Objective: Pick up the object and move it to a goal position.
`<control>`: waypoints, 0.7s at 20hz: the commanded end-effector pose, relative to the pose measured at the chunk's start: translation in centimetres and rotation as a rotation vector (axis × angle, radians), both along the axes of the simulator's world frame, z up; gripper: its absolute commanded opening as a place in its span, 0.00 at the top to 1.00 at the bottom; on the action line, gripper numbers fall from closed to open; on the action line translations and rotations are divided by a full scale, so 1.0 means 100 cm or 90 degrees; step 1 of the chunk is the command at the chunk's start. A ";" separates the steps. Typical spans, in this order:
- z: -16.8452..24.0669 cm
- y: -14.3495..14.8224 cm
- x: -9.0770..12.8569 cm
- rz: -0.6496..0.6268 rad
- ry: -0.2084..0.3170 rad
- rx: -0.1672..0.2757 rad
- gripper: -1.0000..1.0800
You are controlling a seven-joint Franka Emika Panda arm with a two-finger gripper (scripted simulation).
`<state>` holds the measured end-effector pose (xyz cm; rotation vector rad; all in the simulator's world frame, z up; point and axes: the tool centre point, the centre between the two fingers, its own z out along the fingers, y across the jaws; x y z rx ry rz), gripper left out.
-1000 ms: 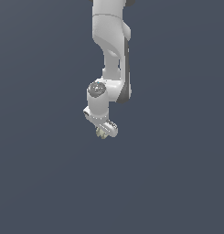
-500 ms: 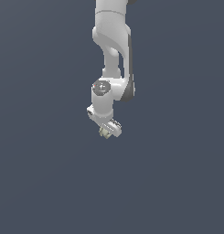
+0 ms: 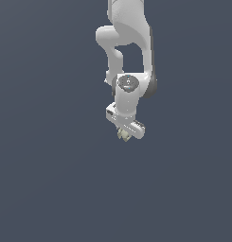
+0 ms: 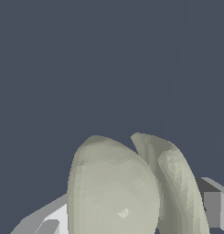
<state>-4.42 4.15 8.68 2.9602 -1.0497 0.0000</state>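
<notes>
Lump in the pincer's grip, above plain grey ground

The pincer (image 3: 124, 135) pinches the object (image 3: 122, 135), a pale beige-green lump tucked under the white bar, at about 6 o'clock from the wrist. In the wrist view the object (image 4: 118, 192) sits between the fingers (image 4: 213, 208). No goal marker shows, so the carry direction cannot be judged.

The arm (image 3: 129, 42) is glossy white, built of rounded, swollen links with a dark grey band along its edge at about 3 o'clock. A round grey cap (image 3: 128, 83) with a paler centre sits on the wrist joint. Beneath it a white rectangular bar (image 3: 127, 123) carries small dark markings. In the wrist view the jaws show as flat grey and white blocks.
</notes>
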 end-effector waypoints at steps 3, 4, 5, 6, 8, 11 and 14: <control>0.024 0.051 0.006 0.000 0.000 0.000 1.00; 0.030 0.063 0.007 0.000 0.000 0.000 1.00; 0.035 0.074 0.009 0.000 0.000 0.000 1.00; 0.040 0.084 0.010 0.000 0.000 0.000 1.00; 0.049 0.104 0.013 0.000 0.000 0.000 1.00; 0.061 0.129 0.017 0.000 0.000 0.000 1.00; 0.070 0.149 0.021 0.000 0.000 0.000 1.00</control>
